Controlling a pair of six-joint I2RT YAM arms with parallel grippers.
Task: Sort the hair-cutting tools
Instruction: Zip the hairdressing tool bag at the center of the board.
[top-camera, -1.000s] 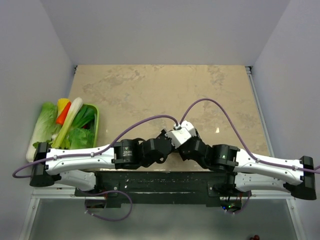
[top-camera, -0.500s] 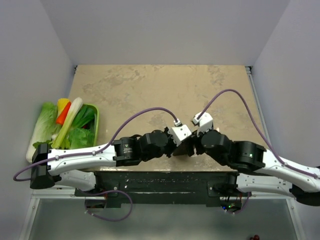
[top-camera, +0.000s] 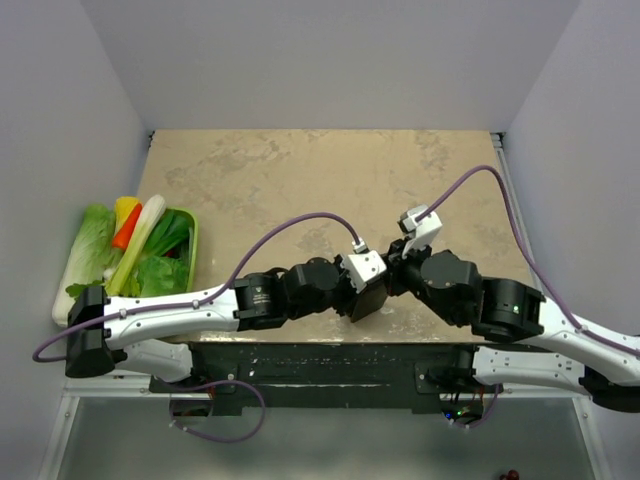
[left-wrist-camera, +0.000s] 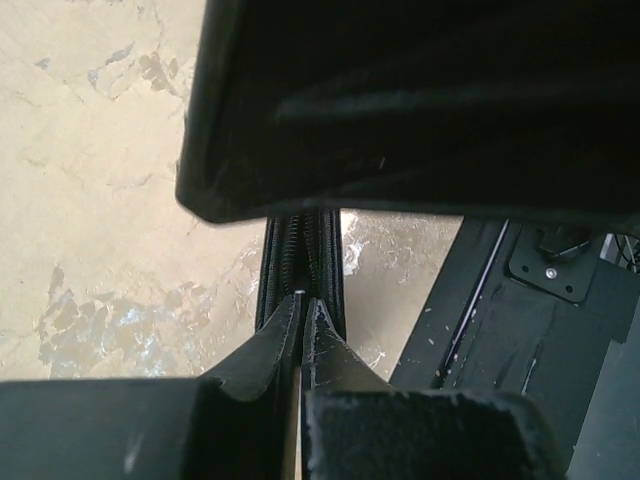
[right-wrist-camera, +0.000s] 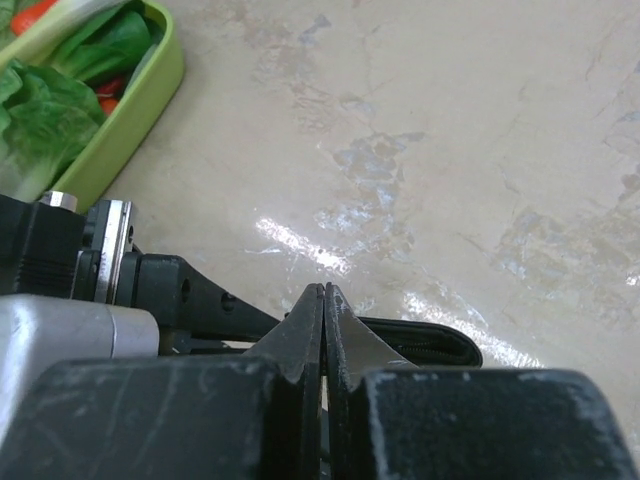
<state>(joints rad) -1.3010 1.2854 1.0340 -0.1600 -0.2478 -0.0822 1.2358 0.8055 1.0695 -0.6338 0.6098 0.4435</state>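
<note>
The hair-cutting tools are out of view. A black zippered case (top-camera: 368, 304) hangs at the table's near middle, seen edge-on as the case (left-wrist-camera: 300, 245) in the left wrist view. My left gripper (left-wrist-camera: 303, 298) is shut on the zipper edge, with a small silver bit showing at the tips. In the top view the left gripper (top-camera: 374, 288) and the right gripper (top-camera: 394, 278) meet over the case. My right gripper (right-wrist-camera: 324, 290) is shut right in front of the case (right-wrist-camera: 440, 345). I cannot tell if it pinches anything.
A green tray (top-camera: 193, 236) of vegetables sits at the table's left edge, and a lettuce (top-camera: 88, 245) lies beside it. The tray (right-wrist-camera: 150, 95) also shows at the upper left of the right wrist view. The black mounting rail (top-camera: 330, 365) runs along the near edge.
The right arm rose; its open jaws closed beside the case. The left arm slid slightly right, still gripping the case.
</note>
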